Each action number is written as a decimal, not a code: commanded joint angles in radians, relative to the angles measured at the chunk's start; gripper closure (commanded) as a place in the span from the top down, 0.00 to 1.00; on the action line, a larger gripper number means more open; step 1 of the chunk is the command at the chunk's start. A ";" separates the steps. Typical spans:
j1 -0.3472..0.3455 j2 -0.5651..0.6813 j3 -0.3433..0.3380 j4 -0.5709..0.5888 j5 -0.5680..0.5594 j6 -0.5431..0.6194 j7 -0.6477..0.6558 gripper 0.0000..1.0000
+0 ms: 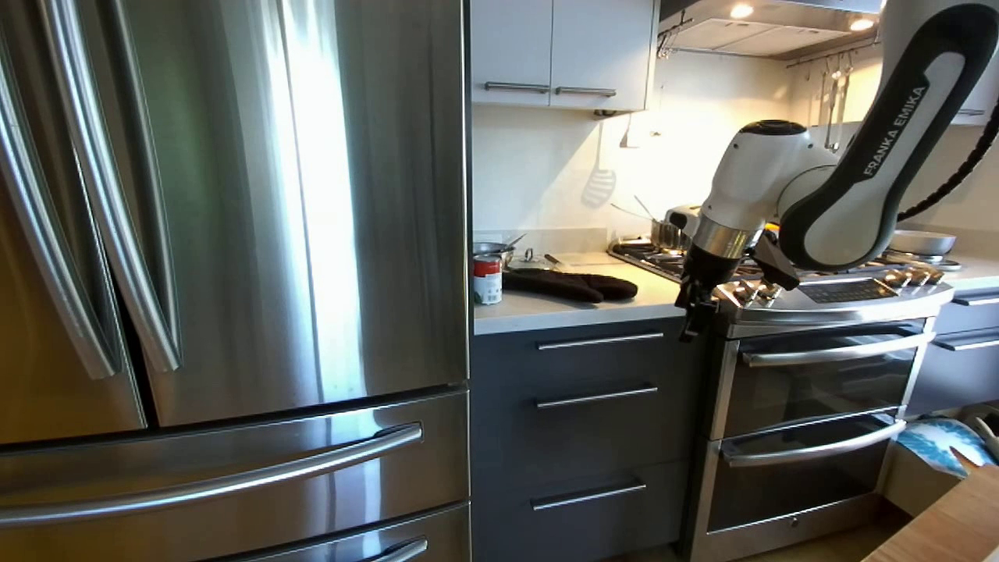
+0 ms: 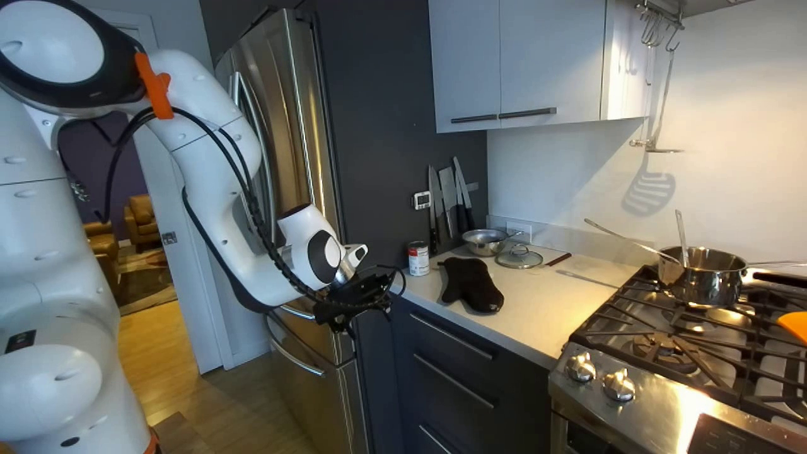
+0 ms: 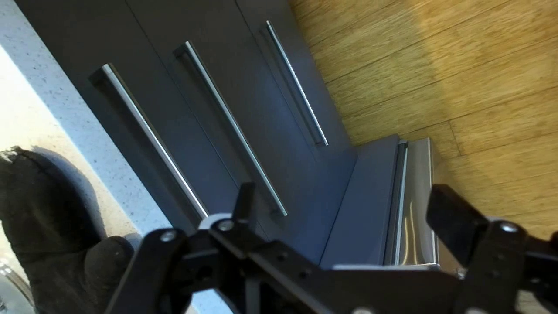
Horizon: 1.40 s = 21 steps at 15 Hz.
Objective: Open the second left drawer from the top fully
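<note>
The second left drawer from the top [image 1: 593, 433] is dark grey, flat-fronted and closed, in the middle of a stack. Its slim silver bar handle [image 1: 597, 397] also shows in an exterior view [image 2: 454, 381] and in the wrist view [image 3: 237, 126]. The drawer front also shows in the wrist view [image 3: 226, 74]. My gripper [image 1: 691, 321] is open and empty, in the air in front of the stack near counter height. It also shows in an exterior view [image 2: 343, 323]. In the wrist view its fingers [image 3: 343, 203] are wide apart, and the handle's end lies beyond the finger on the picture's left, apart from it.
A shallower top drawer [image 1: 601, 355] and a lower drawer [image 1: 589, 523] are closed. A steel fridge [image 1: 390, 195] and an oven range [image 1: 827, 390] flank the stack. On the counter [image 2: 529, 321] lie a black mitt [image 2: 473, 287], a can [image 2: 418, 260] and a pan [image 2: 484, 242].
</note>
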 commanded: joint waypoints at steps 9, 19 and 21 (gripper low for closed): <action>0.002 0.076 0.016 0.082 -0.158 -0.014 0.084 1.00; 0.146 0.398 0.024 0.350 -0.854 -0.249 0.726 1.00; 0.170 0.498 0.036 0.397 -0.959 -0.319 0.862 1.00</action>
